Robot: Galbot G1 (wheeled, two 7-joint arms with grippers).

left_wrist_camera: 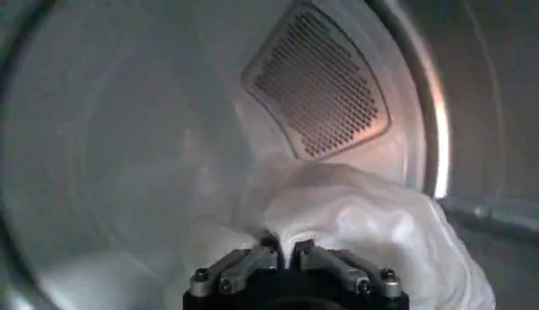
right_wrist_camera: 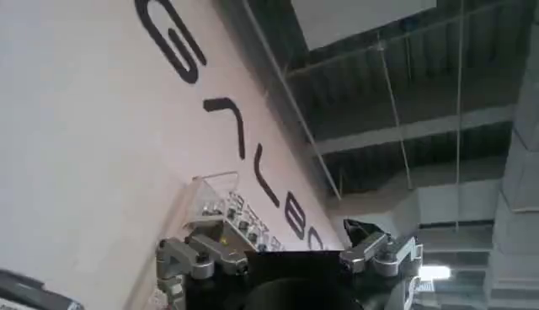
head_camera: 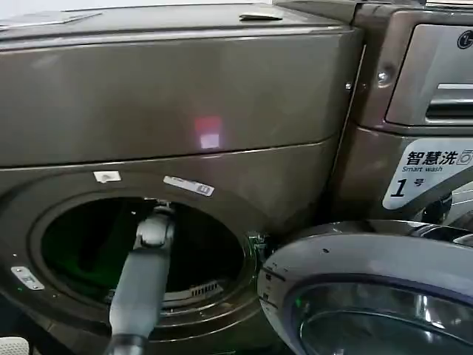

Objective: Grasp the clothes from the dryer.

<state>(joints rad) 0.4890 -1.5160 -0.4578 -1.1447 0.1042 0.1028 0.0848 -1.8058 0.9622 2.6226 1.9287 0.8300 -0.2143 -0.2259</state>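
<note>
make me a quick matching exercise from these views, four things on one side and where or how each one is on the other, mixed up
Things:
1. clothes
2. left end effector
3. right end effector
4. dryer door

States:
a. swung open, beside the porthole
b. spread open, aimed up at a lettered wall and ceiling
c. pale bundle lying inside the dryer drum
d. closed on fabric, deep in the drum

Pairs: 1-c, 2-d, 3-b, 4-a
</note>
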